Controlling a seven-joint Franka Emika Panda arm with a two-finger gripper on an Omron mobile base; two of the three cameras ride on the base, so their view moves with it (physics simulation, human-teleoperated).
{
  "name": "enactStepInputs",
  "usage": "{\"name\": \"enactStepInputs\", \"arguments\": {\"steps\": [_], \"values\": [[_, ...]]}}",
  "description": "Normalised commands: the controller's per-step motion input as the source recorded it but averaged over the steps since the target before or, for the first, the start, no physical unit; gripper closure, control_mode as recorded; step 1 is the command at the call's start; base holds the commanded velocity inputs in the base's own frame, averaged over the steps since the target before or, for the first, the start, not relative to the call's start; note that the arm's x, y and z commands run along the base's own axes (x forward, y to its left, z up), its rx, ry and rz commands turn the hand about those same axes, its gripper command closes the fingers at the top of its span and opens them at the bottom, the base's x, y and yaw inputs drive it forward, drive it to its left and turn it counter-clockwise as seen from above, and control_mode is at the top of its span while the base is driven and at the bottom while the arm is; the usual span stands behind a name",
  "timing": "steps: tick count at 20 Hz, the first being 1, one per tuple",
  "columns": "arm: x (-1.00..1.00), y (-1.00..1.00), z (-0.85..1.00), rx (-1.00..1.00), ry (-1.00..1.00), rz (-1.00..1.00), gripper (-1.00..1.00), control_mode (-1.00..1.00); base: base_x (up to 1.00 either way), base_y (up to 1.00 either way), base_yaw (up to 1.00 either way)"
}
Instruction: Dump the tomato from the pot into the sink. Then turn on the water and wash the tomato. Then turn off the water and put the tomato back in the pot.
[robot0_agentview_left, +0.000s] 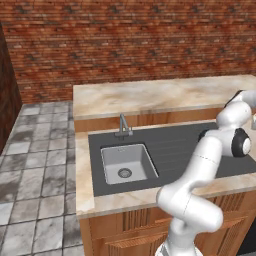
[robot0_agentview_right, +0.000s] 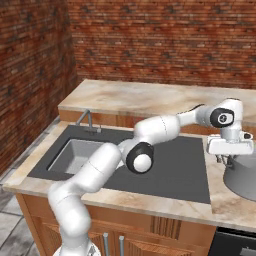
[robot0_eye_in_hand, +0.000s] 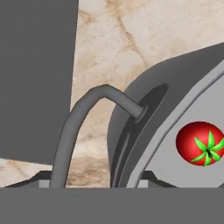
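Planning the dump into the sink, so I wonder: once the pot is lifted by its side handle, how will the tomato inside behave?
The tomato is round and lies loose on the pot floor, so it will probably roll at any tilt. Lifted by one thin handle, the wide pot may hang lopsided.

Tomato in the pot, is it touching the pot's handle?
Apart. The hand view shows the tomato lying inside the pot, while the handle curves off the pot's outer wall, with the rim between them.
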Motion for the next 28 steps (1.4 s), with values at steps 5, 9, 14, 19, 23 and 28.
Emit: {"name": "enactStepInputs", "arguments": {"steps": [5,9,14,19,23,28], "values": [[-0.93,0.49,0.26,0.31,0.00,-0.01,1.00,-1.00,0.00,0.00,0.00],[-1.00,0.72,0.38,0.27,-0.01,-0.05,1.00,-1.00,0.00,0.00,0.00],[-1.00,0.98,0.42,0.18,-0.10,-0.06,1.00,-1.00,0.00,0.00,0.00],[-1.00,1.00,0.48,0.09,-0.17,-0.06,1.00,-1.00,0.00,0.00,0.00],[-1.00,1.00,0.53,0.03,-0.20,-0.06,1.00,-1.00,0.00,0.00,0.00],[-0.97,1.00,0.55,0.00,-0.20,-0.05,1.00,-1.00,0.00,0.00,0.00]]}}
